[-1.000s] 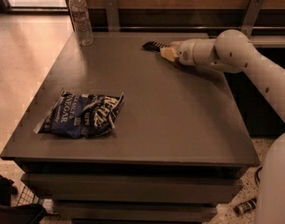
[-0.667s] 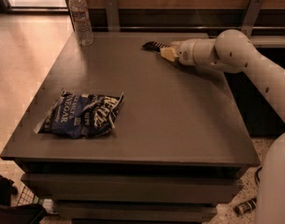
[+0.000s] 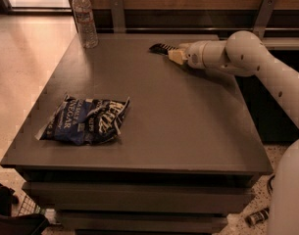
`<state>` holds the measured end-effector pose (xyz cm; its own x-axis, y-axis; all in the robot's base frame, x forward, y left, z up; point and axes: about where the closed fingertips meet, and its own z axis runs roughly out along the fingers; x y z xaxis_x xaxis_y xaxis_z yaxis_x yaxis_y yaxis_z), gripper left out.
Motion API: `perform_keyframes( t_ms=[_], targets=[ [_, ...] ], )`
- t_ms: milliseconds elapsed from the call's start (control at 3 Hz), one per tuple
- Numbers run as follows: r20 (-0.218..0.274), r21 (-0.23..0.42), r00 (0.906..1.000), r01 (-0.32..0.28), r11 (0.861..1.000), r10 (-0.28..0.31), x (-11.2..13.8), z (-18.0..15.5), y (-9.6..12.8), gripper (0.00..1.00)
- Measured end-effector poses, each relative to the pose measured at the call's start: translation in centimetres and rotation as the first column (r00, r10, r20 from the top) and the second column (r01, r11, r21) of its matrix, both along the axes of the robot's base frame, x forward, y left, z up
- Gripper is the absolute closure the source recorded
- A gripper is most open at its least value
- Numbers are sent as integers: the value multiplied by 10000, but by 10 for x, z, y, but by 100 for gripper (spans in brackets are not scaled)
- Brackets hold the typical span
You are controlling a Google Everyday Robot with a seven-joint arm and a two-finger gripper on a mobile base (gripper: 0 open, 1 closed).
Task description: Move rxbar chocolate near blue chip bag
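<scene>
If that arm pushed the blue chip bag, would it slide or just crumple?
Probably crumple first: the blue chip bag looks creased and puffy, so likely light and floppy. It lies flat on the table, so it may slide and shouldn't roll. The gripper is near the table's far edge, away from it.

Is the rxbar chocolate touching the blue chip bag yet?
Apart. The camera view shows table between the rxbar chocolate, far side by the gripper, and the blue chip bag, front left.
</scene>
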<state>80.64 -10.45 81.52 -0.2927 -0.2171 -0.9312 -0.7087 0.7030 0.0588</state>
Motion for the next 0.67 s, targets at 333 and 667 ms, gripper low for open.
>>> perform_keyframes(
  t_ms=[333, 667],
  targets=[
    [1, 0, 10000, 0, 10000, 0, 0, 0, 0, 100],
    [2, 0, 10000, 1, 10000, -1, 0, 0, 0, 100]
  ],
)
